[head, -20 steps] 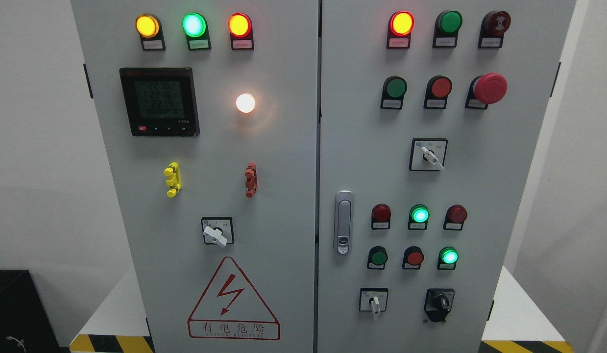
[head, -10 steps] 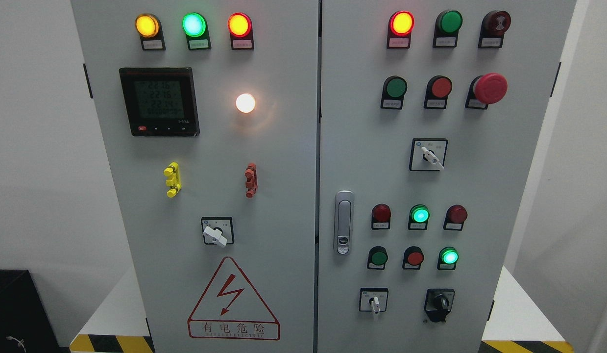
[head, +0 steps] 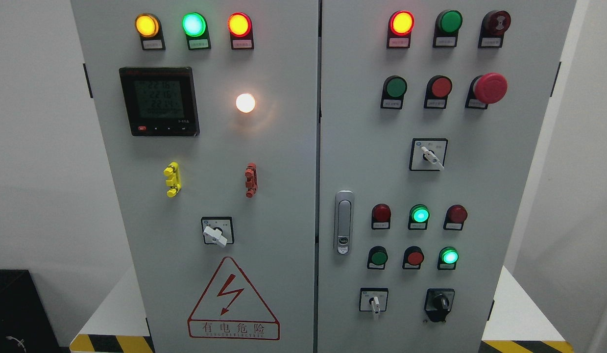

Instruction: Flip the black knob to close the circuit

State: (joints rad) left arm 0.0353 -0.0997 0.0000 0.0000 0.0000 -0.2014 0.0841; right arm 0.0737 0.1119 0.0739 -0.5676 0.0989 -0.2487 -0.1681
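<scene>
Neither of my hands shows up here, so can't tell how they're set. The black knob sits low on the cabinet's right door, handle pointing down.

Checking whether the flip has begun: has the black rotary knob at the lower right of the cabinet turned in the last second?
No. The black rotary knob sits as before, its handle pointing down, level with the white-handled selector switch to its left.
</scene>
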